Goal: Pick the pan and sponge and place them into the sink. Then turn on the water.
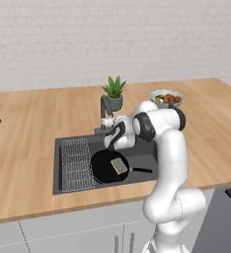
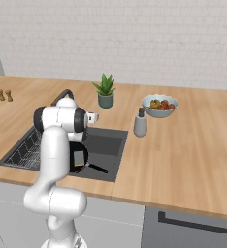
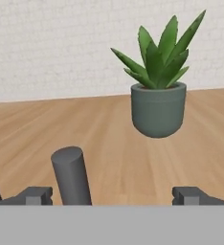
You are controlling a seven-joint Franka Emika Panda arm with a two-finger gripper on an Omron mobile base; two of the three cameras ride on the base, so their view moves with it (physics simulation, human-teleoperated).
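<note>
Down in the sink (image 1: 68, 183) the pan (image 1: 105, 167) lies with the sponge (image 1: 119, 166) on it, both already placed, so the gripper (image 3: 112, 196) stands wide and empty at the faucet lever (image 3: 71, 174), apparently to start the water.

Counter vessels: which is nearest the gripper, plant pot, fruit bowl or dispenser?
The grey plant pot, directly ahead of the open gripper; the others stand farther right.
</note>
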